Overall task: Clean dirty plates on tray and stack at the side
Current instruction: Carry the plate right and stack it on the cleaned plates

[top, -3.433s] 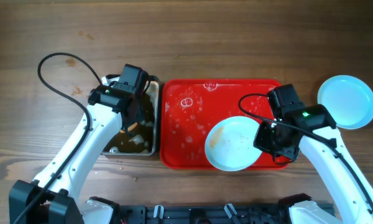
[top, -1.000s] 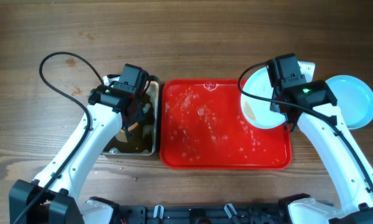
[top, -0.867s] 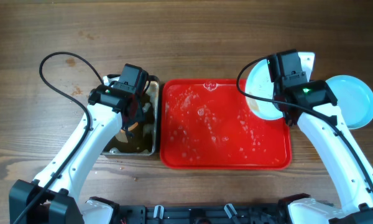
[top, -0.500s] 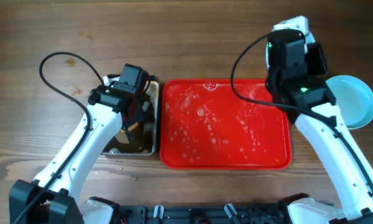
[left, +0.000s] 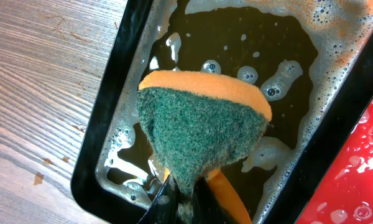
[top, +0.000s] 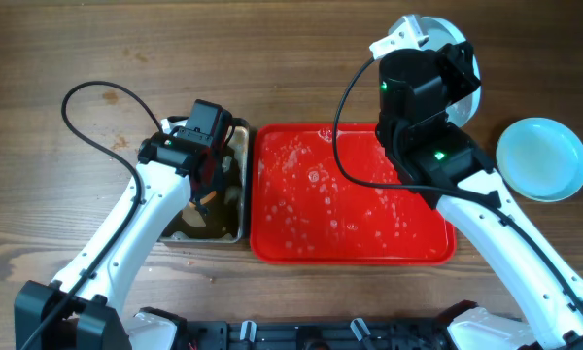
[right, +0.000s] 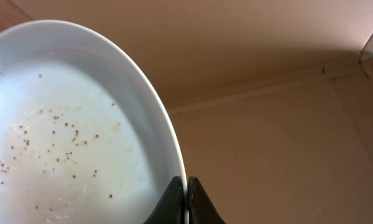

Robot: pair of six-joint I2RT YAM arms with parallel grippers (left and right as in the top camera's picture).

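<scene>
My right gripper [top: 439, 70] is raised above the tray's far right corner and is shut on the rim of a pale plate [top: 459, 41]. In the right wrist view my jaws [right: 186, 186] pinch the plate's edge, and the plate [right: 62, 137] is tilted up, speckled with brown crumbs and a faint smear. A second plate [top: 541, 158] lies on the table at the right. Only these two plates show. The red tray [top: 350, 194] is wet with foam and bears no plate. My left gripper [top: 207, 183] is shut on a green-and-orange sponge [left: 199, 130] over the pan.
A black metal pan [left: 105, 143] of brown, foamy water stands left of the tray, also seen from overhead [top: 235, 209]. A black cable [top: 87, 107] loops over the table at the left. The tray's side edge shows in the left wrist view [left: 360, 199].
My right arm has lifted the dirty plate off the tray, carried it to the far right and tipped it upright. The left arm has stayed still with the sponge.
</scene>
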